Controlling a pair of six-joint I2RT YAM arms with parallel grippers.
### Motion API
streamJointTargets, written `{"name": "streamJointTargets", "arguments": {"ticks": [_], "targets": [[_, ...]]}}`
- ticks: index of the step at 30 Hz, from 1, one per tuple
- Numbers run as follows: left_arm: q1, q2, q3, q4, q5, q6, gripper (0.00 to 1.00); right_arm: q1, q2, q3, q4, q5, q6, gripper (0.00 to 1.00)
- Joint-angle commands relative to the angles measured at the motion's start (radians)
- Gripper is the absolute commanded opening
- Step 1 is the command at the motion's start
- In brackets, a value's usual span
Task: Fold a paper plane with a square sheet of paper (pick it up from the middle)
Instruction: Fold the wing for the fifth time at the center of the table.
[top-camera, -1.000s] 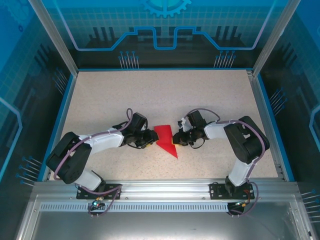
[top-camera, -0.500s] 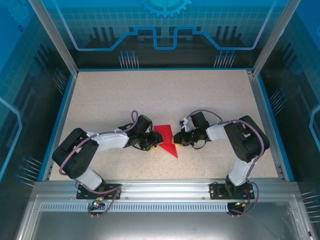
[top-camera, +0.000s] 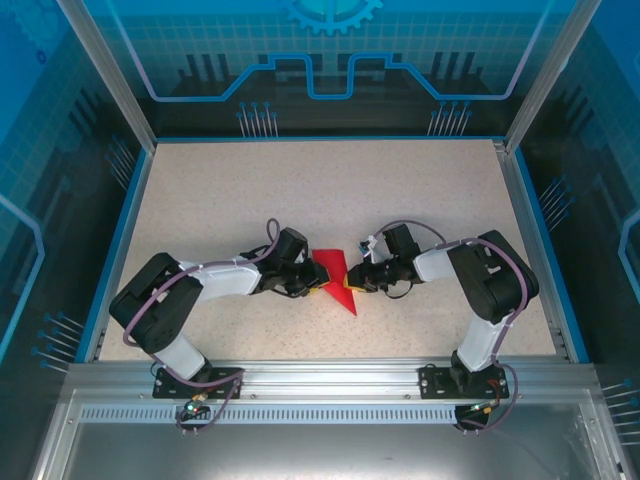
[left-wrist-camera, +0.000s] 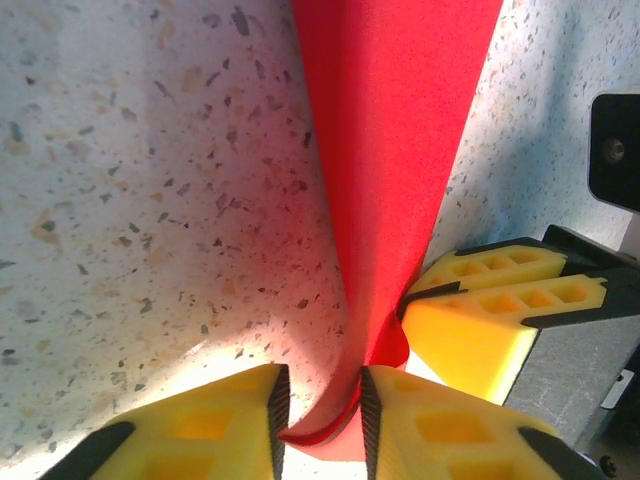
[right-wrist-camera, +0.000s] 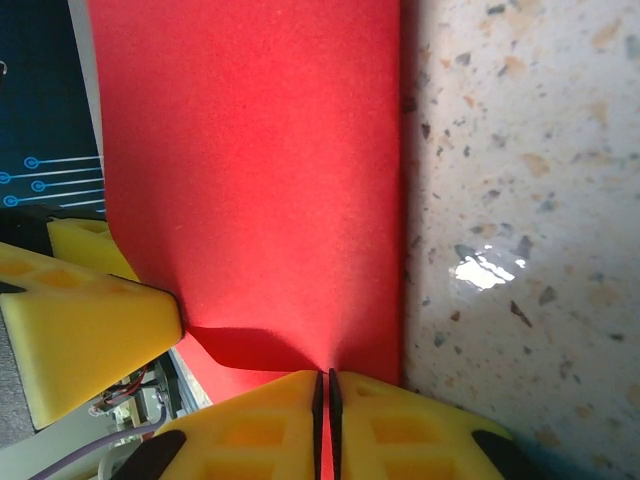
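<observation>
Speckled beige surface (top-camera: 300, 190) fills the floor of a booth walled with blue translucent panels (top-camera: 320, 60) on an aluminium frame. Near the middle of it, a little toward the arms, lies the sheet of thin bright red paper (top-camera: 333, 272), folded into a pointed wedge whose tip aims at the near edge. Both arms reach inward and low, one from each side of the paper.

At the paper's left edge sits the left tool (top-camera: 316, 284). Its wrist view shows its yellow foam pads (left-wrist-camera: 200, 420) standing a little apart. The red edge lifts off the surface and curls into the narrow gap between them, bent but not pressed flat, so this tool is slightly open around the edge.

At the right edge sits the right tool (top-camera: 352, 282). In its wrist view the two yellow pads (right-wrist-camera: 250, 425) meet almost completely, with only a thin red line between them: it is closed on the paper's edge. From there the sheet spreads flat and smooth, with the other tool's yellow finger just beside its far edge.
</observation>
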Motion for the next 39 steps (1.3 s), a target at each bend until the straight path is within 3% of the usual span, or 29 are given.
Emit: {"name": "streamJointTargets", "arguments": {"ticks": [1, 6, 10, 14, 20, 31, 39], "targets": [[-0.007, -0.004, 0.029, -0.003, 0.002, 0.014, 0.25, -0.019, 0.047, -0.023, -0.028, 0.094, -0.005, 0.14], [-0.007, 0.000, 0.053, -0.035, 0.001, 0.042, 0.21, -0.019, 0.044, -0.006, -0.040, 0.094, -0.005, 0.15], [-0.009, -0.036, 0.029, -0.062, -0.024, 0.039, 0.44, -0.019, 0.026, 0.007, -0.070, 0.115, -0.010, 0.15], [-0.010, -0.082, -0.009, -0.070, -0.061, 0.029, 0.46, -0.020, 0.026, 0.002, -0.060, 0.124, 0.006, 0.15], [-0.016, -0.060, -0.020, -0.031, -0.061, 0.017, 0.37, -0.019, 0.003, -0.014, -0.018, 0.098, 0.038, 0.18], [-0.020, -0.031, -0.007, -0.011, -0.065, 0.027, 0.20, -0.017, -0.171, -0.015, -0.099, 0.125, 0.012, 0.28], [-0.023, -0.030, 0.008, -0.019, -0.067, 0.033, 0.15, 0.060, -0.179, 0.031, -0.185, 0.125, -0.053, 0.17]]}}
